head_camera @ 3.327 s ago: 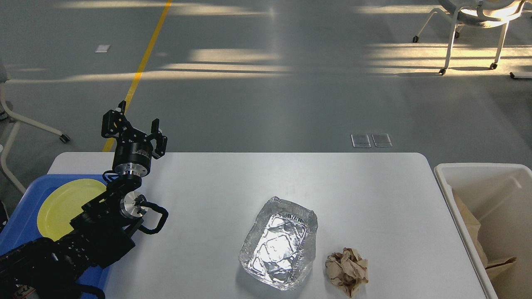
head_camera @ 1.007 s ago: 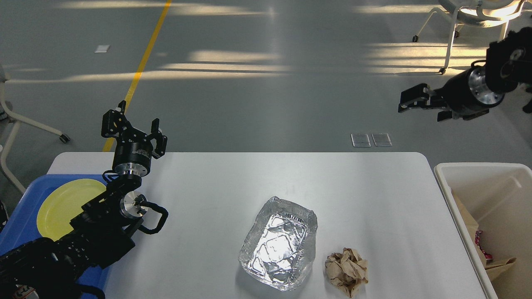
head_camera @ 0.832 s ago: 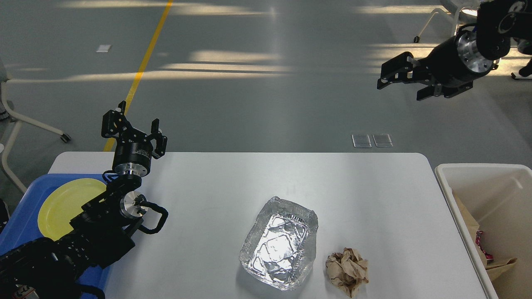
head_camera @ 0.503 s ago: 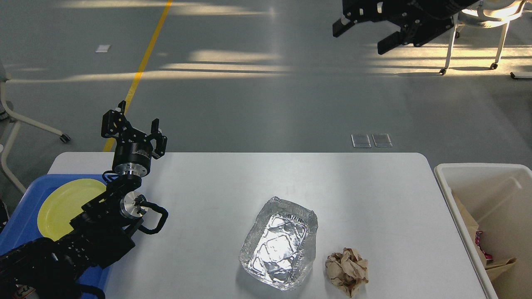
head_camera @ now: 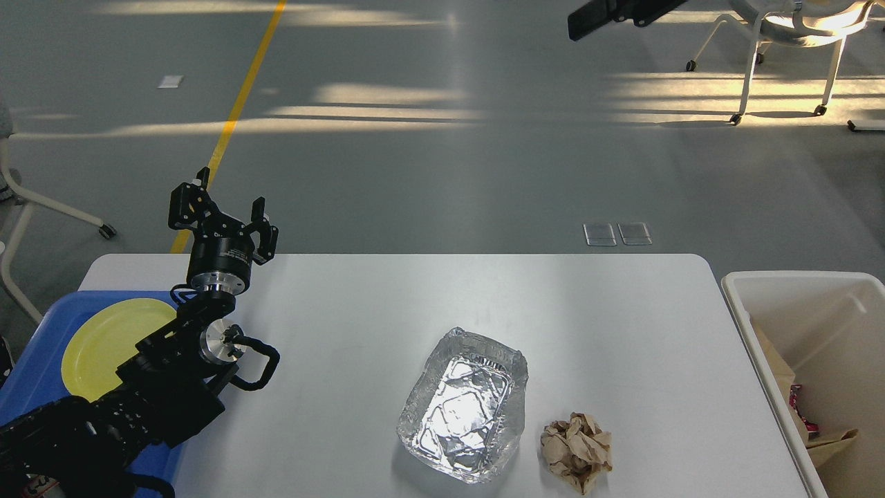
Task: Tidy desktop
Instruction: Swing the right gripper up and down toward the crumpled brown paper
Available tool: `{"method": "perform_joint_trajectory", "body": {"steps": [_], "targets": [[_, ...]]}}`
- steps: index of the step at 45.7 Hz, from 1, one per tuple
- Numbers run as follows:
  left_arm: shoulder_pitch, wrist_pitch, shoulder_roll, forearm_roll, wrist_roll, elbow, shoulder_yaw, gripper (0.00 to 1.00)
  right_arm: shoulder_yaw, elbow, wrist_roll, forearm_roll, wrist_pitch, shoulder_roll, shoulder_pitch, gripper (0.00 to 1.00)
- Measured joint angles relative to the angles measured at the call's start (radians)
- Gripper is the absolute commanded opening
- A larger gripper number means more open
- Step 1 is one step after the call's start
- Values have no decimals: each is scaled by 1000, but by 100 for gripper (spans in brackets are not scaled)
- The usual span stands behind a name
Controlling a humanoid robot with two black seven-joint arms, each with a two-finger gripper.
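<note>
Presently left claw [head_camera: 222, 216] raised, fingers spread, holding nothing, parked clear above desk [head_camera: 359, 311] far-left edge. Foil tray [head_camera: 464, 403] and crumpled paper [head_camera: 577, 452] lie well right of it, likely bin-bound. Right claw: only a sliver visible; cannot tell.

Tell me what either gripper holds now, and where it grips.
Left gripper is open and empty. Only a tip of the right gripper shows at the top edge; cannot tell.
</note>
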State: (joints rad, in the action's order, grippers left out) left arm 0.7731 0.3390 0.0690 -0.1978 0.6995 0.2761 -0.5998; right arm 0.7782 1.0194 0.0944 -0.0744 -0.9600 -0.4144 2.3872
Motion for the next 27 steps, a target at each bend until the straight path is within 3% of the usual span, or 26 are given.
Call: {"method": "perform_joint_trajectory", "body": {"steps": [18,27], "targets": [[0,0,0,0,0,0,0,97,6,-5,-4,-139,2,74,-488,100],[0,0,0,0,0,0,0,97,8,-5,-2,-255,107,116,-701,100]]}}
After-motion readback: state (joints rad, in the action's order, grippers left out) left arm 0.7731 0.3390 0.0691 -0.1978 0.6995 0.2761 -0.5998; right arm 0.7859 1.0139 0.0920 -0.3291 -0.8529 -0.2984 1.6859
